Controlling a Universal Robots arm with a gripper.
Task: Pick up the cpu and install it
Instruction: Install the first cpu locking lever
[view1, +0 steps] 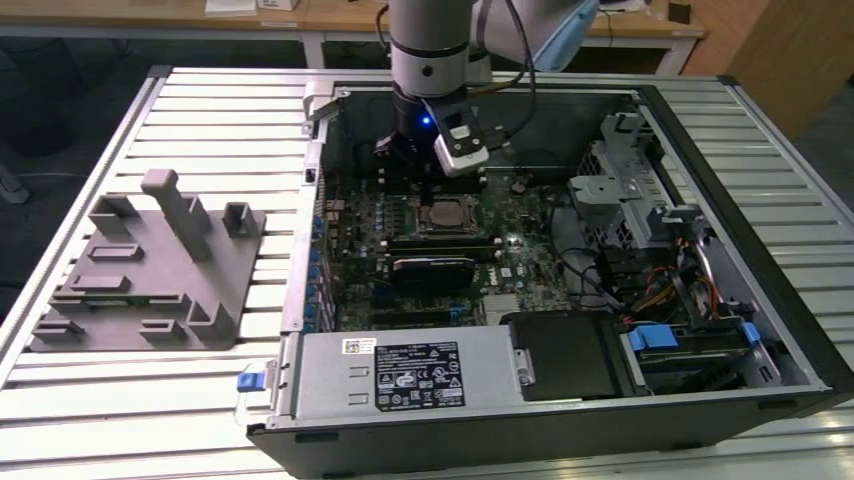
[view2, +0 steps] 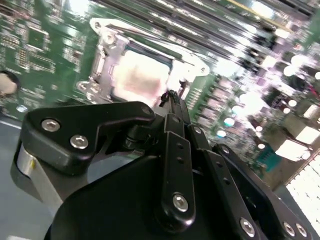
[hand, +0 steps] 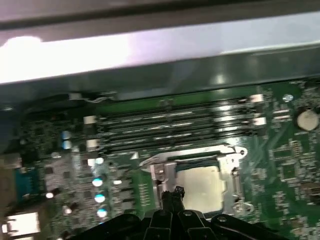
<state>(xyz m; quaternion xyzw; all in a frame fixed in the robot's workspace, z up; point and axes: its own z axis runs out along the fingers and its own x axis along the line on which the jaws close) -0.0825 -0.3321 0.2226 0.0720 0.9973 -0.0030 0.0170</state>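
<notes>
An open computer case (view1: 747, 200) is laid on its side on a table (view1: 200, 130) made of pale metal slats. The robot arm (view1: 430, 40) is reached down into the case from above, and a small blue light (view1: 424, 122) is lit on its wrist. The gripper (view1: 406, 180) is held low over the green board (view1: 534, 230), close to the socket frame (view1: 412, 214).

The cpu (view1: 443, 216) is seen lying flat inside the socket frame, with its pale shiny top turned up. It is not held by the gripper.

In both wrist views the gripper (view2: 171, 97) (hand: 175, 192) is seen with its black fingers pressed together into one thin tip, and nothing is held between them. The tip is seen just in front of one edge of the cpu (view2: 142, 77) (hand: 200, 185). Whether the tip is touching the cpu or the frame cannot be told.

In the first wrist view, long dark memory slots (hand: 175, 130) are lined up side by side just beside the socket frame (hand: 157, 172).

On the exterior view's left, a grey block (view1: 147, 270) with posts sticking up is set on the table, well apart from the case. A silver box (view1: 400, 375) with labels is fitted at the near end of the case
</notes>
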